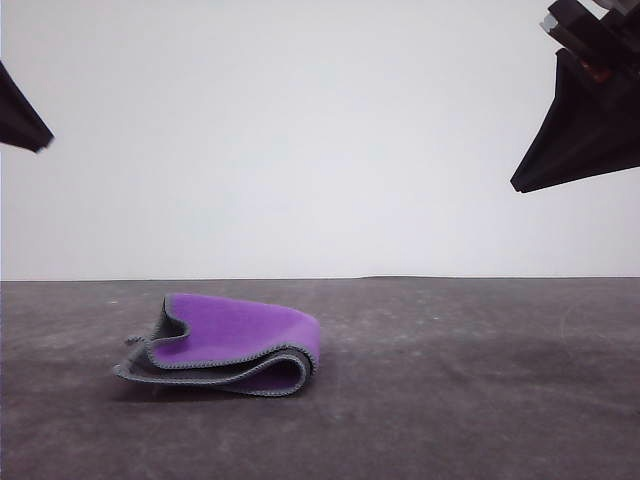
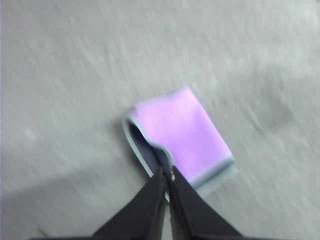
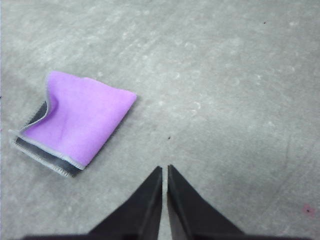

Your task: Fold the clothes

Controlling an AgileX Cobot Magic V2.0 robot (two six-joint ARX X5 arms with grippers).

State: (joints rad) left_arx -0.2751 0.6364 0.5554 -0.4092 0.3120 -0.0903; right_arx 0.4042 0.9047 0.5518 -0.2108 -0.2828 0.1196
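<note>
The clothes (image 1: 235, 335) are one small cloth lying folded on the dark table, purple face up, with dark grey layers and grey stitched edging showing at its front. It rests left of centre. My left gripper (image 1: 40, 146) hangs high at the left edge, well above the cloth. My right gripper (image 1: 517, 186) hangs high at the right. In the blurred left wrist view the cloth (image 2: 182, 135) lies below the shut left gripper (image 2: 167, 173). The right wrist view has the cloth (image 3: 80, 117) off to one side of the shut right gripper (image 3: 164, 168). Neither gripper holds anything.
The dark grey table (image 1: 470, 390) stretches wide to the right of the cloth and in front of it. A plain white wall (image 1: 300, 130) stands behind the table's far edge.
</note>
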